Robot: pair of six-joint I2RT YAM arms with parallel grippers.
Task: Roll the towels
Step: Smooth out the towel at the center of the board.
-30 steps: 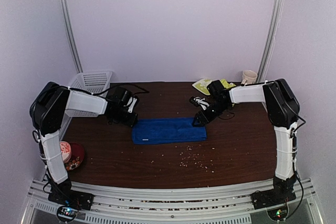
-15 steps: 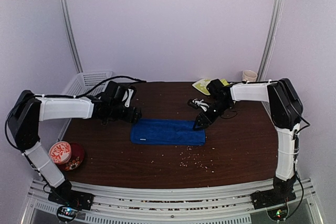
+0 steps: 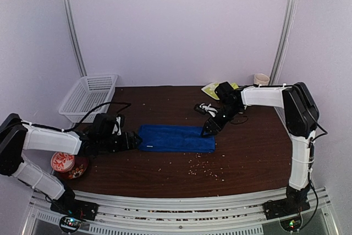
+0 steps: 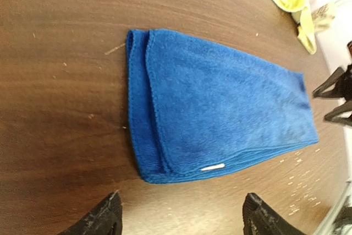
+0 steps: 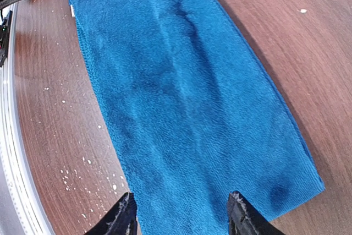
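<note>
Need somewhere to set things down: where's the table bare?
Bare wood: right of the blue towel, and behind it between the basket and the yellow-green towel. Crowded: cup and right gripper back right; crumbs in front.

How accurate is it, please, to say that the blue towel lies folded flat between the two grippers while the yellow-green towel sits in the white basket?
Not quite: the yellow-green towel is not in the basket; it lies at the far right, near the cup, as the top view shows. The blue towel does lie folded flat between the left gripper and right gripper.
</note>
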